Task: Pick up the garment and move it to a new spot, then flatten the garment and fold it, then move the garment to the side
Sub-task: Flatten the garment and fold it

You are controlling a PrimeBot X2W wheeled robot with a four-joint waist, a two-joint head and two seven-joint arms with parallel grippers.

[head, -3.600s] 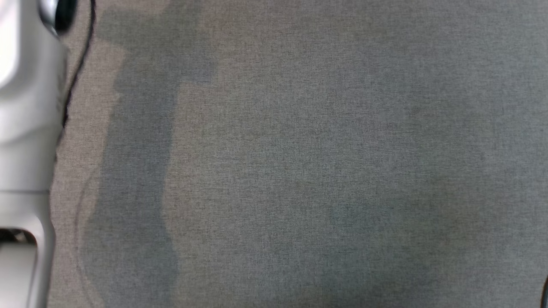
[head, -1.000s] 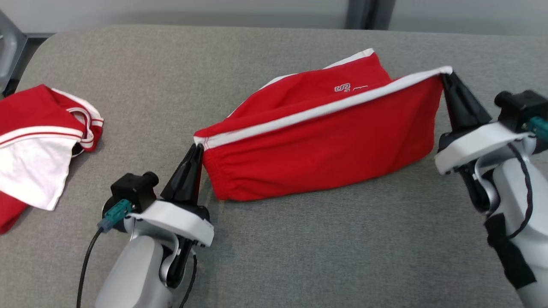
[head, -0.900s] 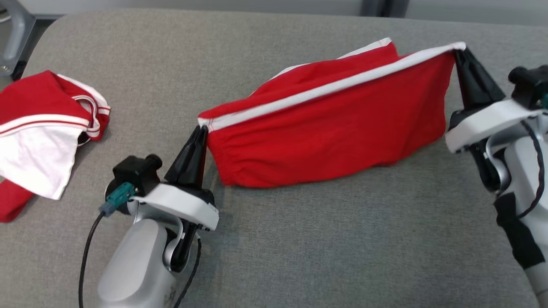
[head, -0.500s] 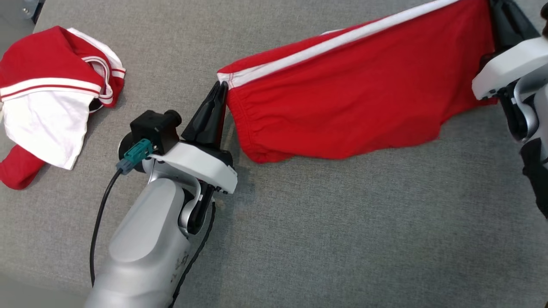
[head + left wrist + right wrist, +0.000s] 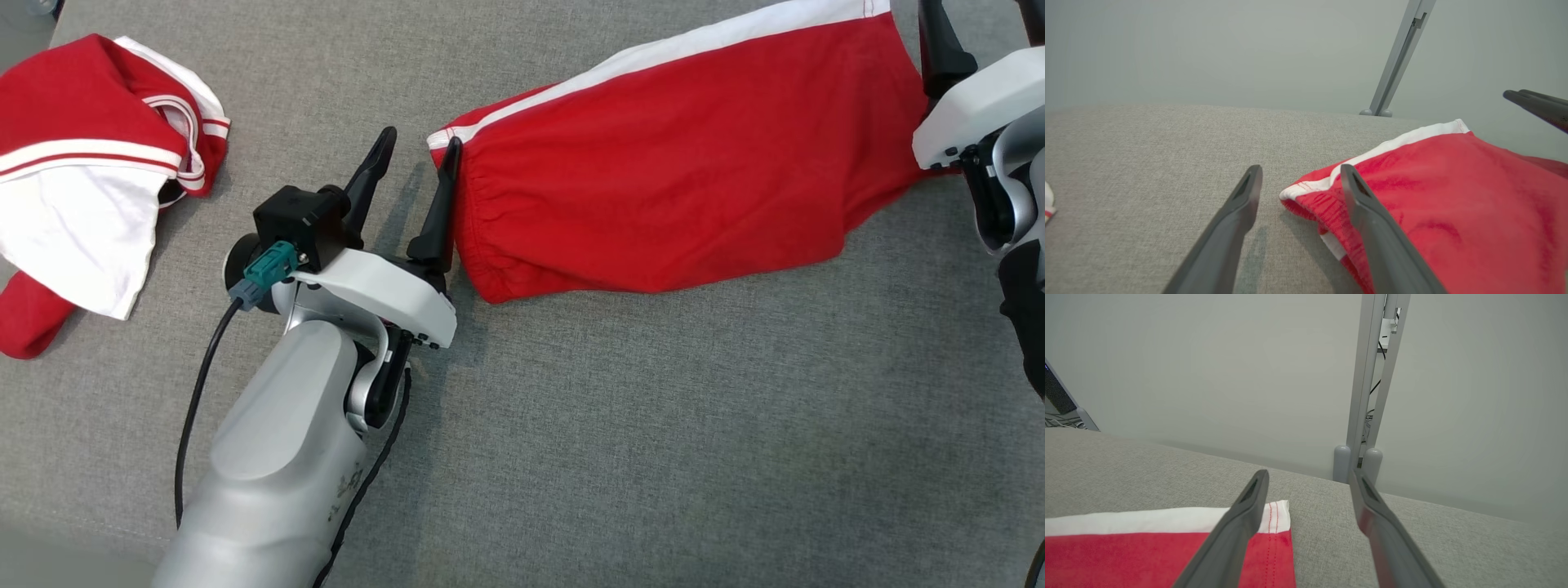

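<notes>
The garment point(image 5: 669, 163), red shorts with a white side stripe, lies loosely spread on the grey padded surface point(image 5: 653, 449). My left gripper point(image 5: 418, 143) stands open at its left corner. In the left wrist view the left gripper point(image 5: 1301, 171) has that corner of the garment point(image 5: 1453, 196) lying between its fingers, and the right finger rests against the cloth. My right gripper point(image 5: 1308, 475) is open at the other end, with its left finger over the white-hemmed corner of the garment point(image 5: 1147, 555). One of its dark fingers point(image 5: 943, 49) shows at the head view's top right.
A second red and white garment point(image 5: 90, 163) lies crumpled at the far left of the surface. A grey metal post point(image 5: 1367, 396) stands behind the surface against a pale wall. Bare grey surface stretches in front of the shorts.
Both grippers have opened and let go of the garment's corners. The garment, held stretched and lifted before, now lies on the surface. The head camera has tilted further down.
</notes>
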